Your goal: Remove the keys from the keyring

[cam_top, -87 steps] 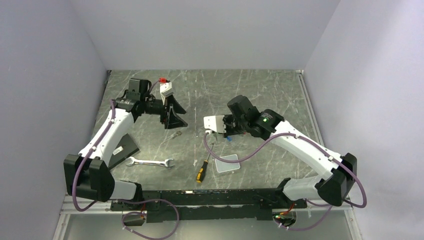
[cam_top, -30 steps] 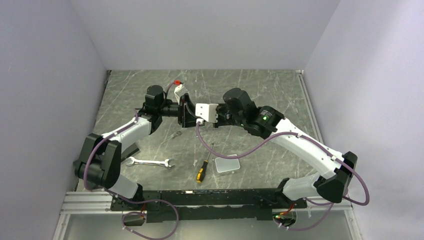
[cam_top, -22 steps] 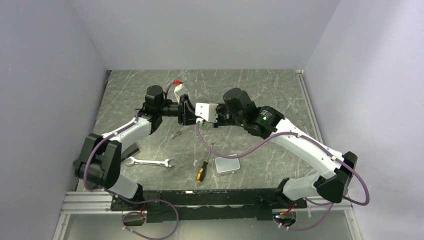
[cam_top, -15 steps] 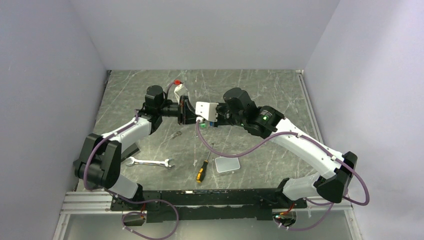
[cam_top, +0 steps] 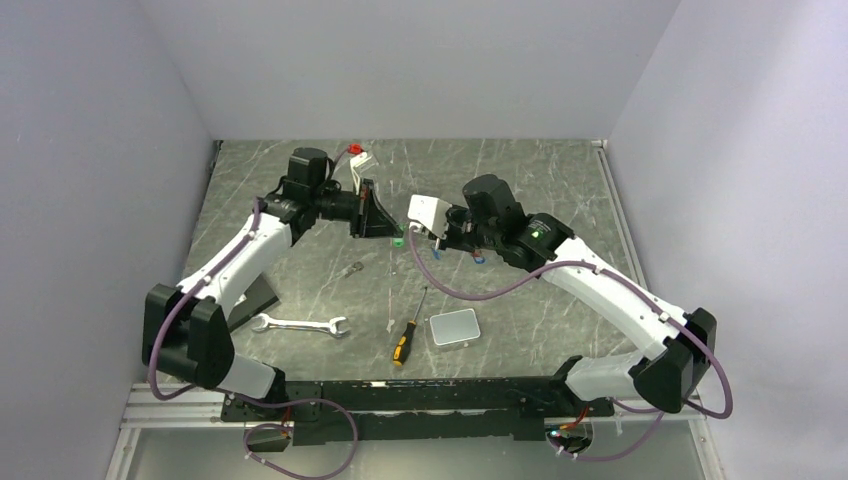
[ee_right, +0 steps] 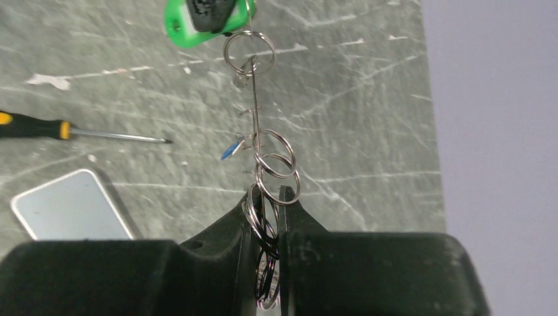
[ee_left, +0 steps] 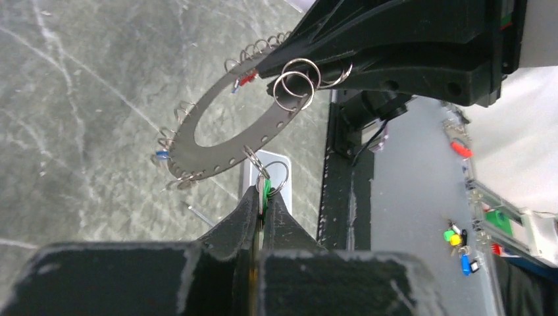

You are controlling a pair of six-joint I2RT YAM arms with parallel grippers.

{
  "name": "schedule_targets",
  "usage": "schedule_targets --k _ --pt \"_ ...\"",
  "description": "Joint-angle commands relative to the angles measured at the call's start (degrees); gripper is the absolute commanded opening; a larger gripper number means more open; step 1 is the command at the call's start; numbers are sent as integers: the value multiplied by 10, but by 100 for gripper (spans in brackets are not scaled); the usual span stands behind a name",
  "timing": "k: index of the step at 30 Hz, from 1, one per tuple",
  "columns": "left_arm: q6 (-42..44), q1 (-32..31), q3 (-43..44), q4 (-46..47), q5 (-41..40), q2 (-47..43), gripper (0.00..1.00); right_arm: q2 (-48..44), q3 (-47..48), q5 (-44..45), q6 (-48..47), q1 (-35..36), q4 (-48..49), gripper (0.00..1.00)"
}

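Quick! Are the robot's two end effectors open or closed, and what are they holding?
Left end effector: closed on the green-tagged key.
Right end effector: closed on the keyring.

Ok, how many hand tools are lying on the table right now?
2. A silver open-ended wrench lies at the near left; a yellow-and-black-handled screwdriver lies to its right, beside the grey rounded box. None appears hidden.

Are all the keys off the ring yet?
Not yet. One loose key, it seems, lies on the table. The right gripper holds the keyring; the left gripper pinches the green-tagged key, not yet off. A blue tag and red tag hang there too.
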Motion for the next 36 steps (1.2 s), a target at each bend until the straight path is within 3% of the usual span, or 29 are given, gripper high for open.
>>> schedule_targets --k 1,5,20,28,36 --pt "127 0 58 -183 -70 -35 0 -25 -17 -77 54 -16 51 0" --pt "168 1 81 -232 -114 -40 0 -35 -42 -135 84 -27 71 0" --pt "198 -25 104 -281 -30 -34 0 -44 -137 -250 180 -85 178 0" --pt "159 -37 90 -267 -30 -21 0 29 -109 -291 186 -121 217 17" --pt "111 -37 44 -208 -26 28 0 73 -132 -305 160 -137 262 19"
